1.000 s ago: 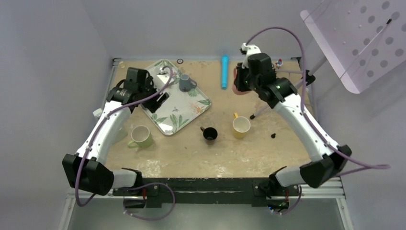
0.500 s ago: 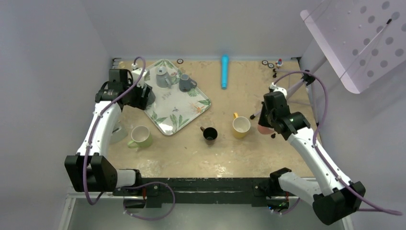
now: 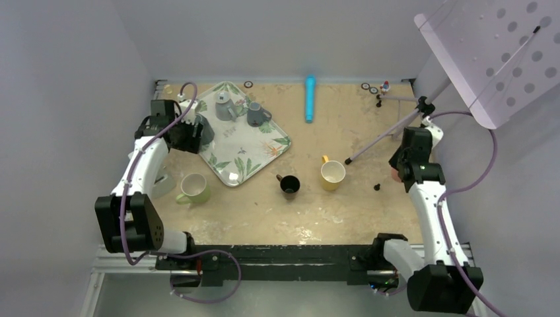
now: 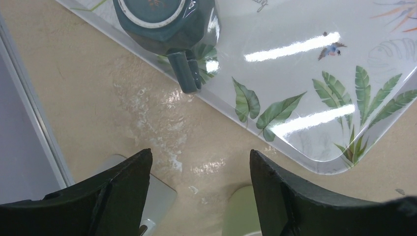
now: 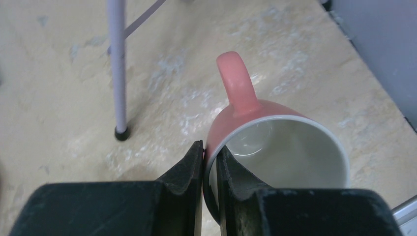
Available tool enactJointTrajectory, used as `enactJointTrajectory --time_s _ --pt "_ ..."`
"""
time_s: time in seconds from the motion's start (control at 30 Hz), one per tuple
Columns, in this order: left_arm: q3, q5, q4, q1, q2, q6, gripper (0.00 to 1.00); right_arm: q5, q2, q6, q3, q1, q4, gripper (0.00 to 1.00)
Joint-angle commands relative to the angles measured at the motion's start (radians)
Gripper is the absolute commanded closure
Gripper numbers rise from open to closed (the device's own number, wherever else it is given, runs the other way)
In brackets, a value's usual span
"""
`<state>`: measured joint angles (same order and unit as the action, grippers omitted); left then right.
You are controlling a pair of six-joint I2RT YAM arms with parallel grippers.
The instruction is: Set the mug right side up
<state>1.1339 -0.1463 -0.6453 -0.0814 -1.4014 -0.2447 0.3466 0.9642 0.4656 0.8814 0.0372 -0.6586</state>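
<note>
My right gripper (image 5: 210, 147) is shut on the rim of a pink mug (image 5: 290, 152), one finger inside and one outside. The white inside of the mug faces the camera and its handle points away, just above the tabletop. From above, this gripper (image 3: 403, 168) is at the table's right edge and only a sliver of the pink mug (image 3: 395, 174) shows. A dark teal mug (image 4: 162, 19) stands bottom up on the left edge of the leaf-print tray (image 4: 305, 88). My left gripper (image 4: 200, 155) hangs open and empty beside it, near the dark teal mug (image 3: 203, 130).
A green mug (image 3: 193, 188), a black cup (image 3: 289, 184) and a yellow mug (image 3: 332, 174) stand upright mid-table. The tray (image 3: 264, 148) carries an upside-down grey mug (image 3: 224, 105) and a grey mug (image 3: 255, 113). A lilac tripod leg (image 5: 116, 64) stands left of the pink mug.
The right arm swung from the far middle to the right edge and came down, carrying the pink mug. The left gripper drew back from the tray towards its left edge.
</note>
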Motion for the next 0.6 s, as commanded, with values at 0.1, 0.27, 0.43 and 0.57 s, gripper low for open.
enactJointTrajectory --time_s 0.1,0.27,0.43,0.57 --pt "-0.060 -0.105 0.141 -0.035 0.010 0.060 0.23 -0.001 0.074 -0.055 -0.031 0.199 0.219 1.00" --pt "-0.072 -0.119 0.199 -0.044 -0.012 0.063 0.23 -0.067 0.149 -0.046 -0.052 0.255 0.264 1.00" --pt "-0.048 -0.099 0.238 -0.044 -0.098 0.047 0.27 -0.112 0.231 -0.042 -0.075 0.272 0.306 1.00" --pt "-0.016 -0.083 0.262 -0.042 -0.168 0.005 0.30 -0.118 0.277 -0.045 -0.078 0.276 0.310 1.00"
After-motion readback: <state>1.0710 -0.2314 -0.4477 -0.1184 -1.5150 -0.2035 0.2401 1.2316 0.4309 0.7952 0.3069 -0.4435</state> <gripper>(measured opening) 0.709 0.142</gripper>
